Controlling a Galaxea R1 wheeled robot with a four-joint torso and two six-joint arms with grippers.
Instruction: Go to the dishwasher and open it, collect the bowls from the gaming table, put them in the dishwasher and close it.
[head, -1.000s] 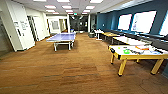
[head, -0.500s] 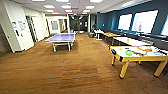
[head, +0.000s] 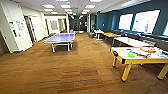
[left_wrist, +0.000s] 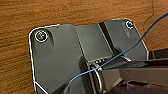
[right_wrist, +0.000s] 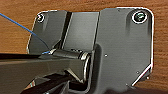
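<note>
Standing on wood floor (head: 75, 75), the gaming table (head: 125, 60) carries a green bowl (head: 131, 54) near its front edge, still out of reach for collecting; jaws' state cannot be told.

Bright ceiling panels (head: 65, 6) and glaring windows (head: 146, 21) light a soft, blurred, edge-warped room.

- The floor (head: 75, 72) is showing a wood-grain plank finish, brown and matt, with visible streaking.
- The gaming table (head: 130, 60) is presenting painted yellow sides and legs under a smooth, pale top.
- The green bowl (head: 131, 54) is looking like bright, smooth plastic.
- The table-tennis table (head: 60, 38) is displaying a flat, matt blue-violet top.
- The far wall (head: 110, 20) is appearing as matt, dark blue paint.
</note>
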